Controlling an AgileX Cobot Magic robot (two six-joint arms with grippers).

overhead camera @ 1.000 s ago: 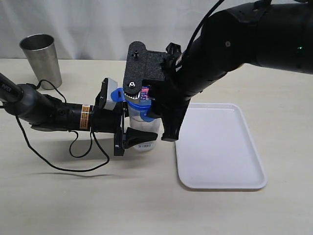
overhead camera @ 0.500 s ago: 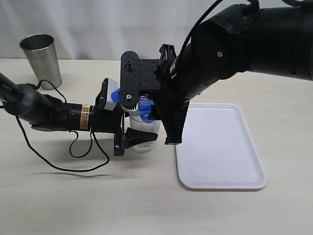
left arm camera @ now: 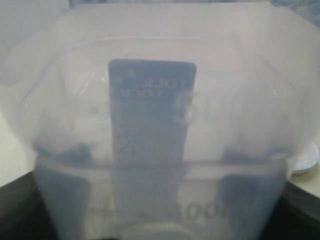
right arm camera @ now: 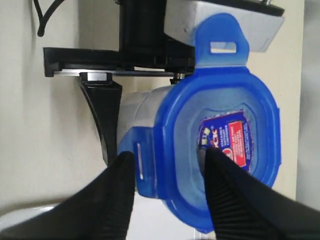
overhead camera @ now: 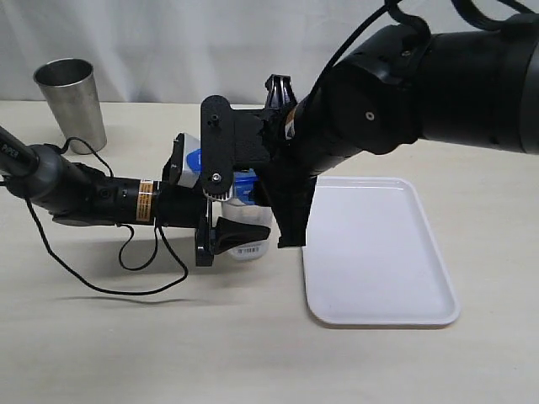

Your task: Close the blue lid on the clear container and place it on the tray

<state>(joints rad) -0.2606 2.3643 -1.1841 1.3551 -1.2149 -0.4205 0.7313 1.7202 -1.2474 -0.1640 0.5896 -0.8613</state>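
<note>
The clear container [overhead camera: 249, 244] stands on the table with my left gripper [overhead camera: 242, 215] shut on its sides from the left. In the left wrist view the clear container [left arm camera: 160, 100] fills the picture, with dark fingers [left arm camera: 60, 200] dim behind its wall. The blue lid [right arm camera: 215, 145] sits on the container's rim, red-and-white sticker up, flaps sticking out. My right gripper [right arm camera: 167, 155] is open right above it, one finger over the lid's top, the other outside a side flap. From outside, only a sliver of the blue lid [overhead camera: 245, 187] shows under the right arm. The white tray [overhead camera: 379, 252] lies to the right.
A grey steel cup [overhead camera: 72, 101] stands at the back left. The left arm's black cable [overhead camera: 143, 269] loops on the table in front of that arm. The tray's near left corner is close to the container's base.
The right arm has sunk and shifted left over the container. The lid, earlier tilted with its sticker showing, is now mostly covered. The left gripper has not moved.
</note>
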